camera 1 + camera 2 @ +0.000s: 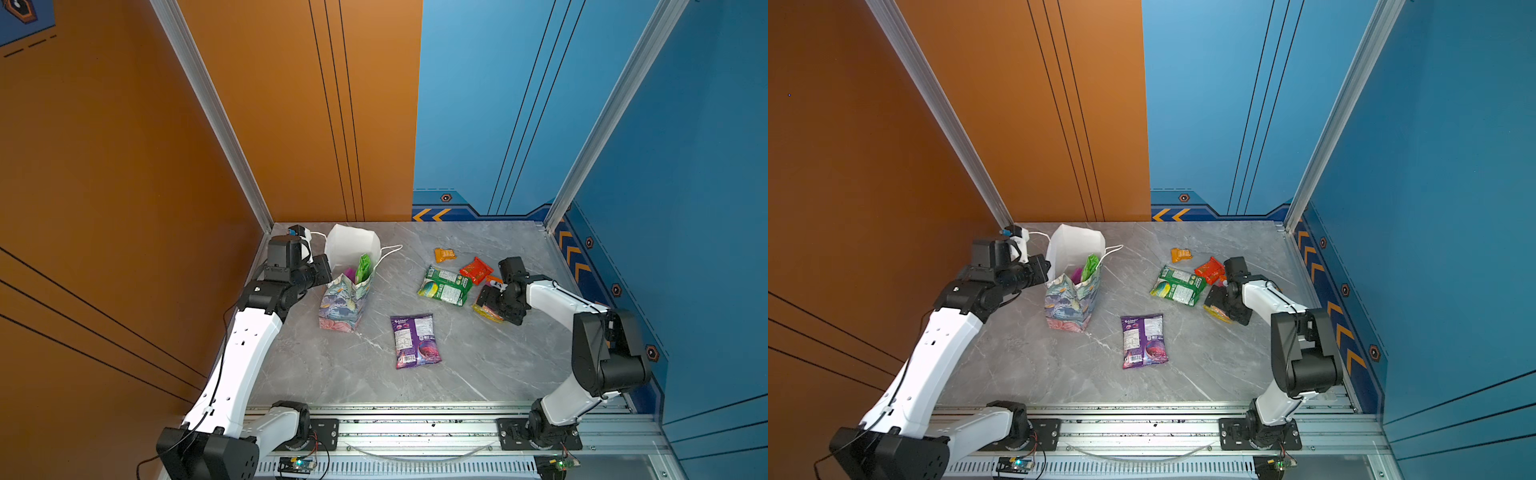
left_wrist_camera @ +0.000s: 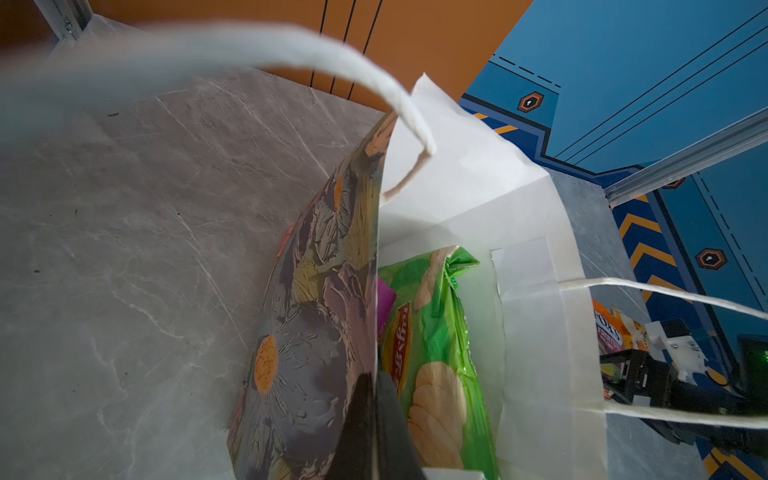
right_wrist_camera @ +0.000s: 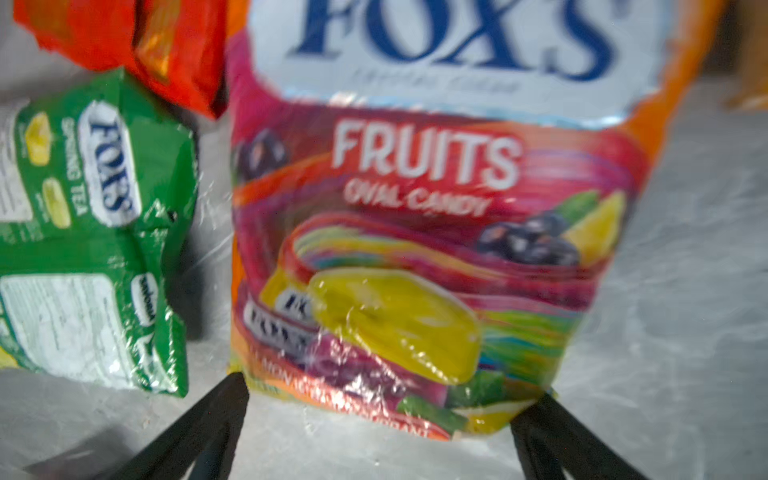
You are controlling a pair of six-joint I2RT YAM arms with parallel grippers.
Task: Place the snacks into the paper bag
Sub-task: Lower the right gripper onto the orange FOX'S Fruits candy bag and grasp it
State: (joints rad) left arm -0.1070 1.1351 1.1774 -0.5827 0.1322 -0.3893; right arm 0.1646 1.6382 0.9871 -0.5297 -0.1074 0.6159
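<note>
Straddling candy packet (image 3: 415,249), right tool (image 3: 390,390) gapes (left tool (image 2: 376,409) pinches bag (image 2: 316,291)).

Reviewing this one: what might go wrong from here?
The right hand stands open astride the Fruits packet, which nearly fills the gap; it may slip out or crumple on closing. The green tea packet lies close beside one finger and might get snagged. The left hand pinches only one wall of the paper bag, so a drop could tip it.

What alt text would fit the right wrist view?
The right gripper stands open around one end of a colourful Fox's Fruits candy packet lying on the grey marble table. A green Fox's packet lies beside it, a red packet close by.
</note>
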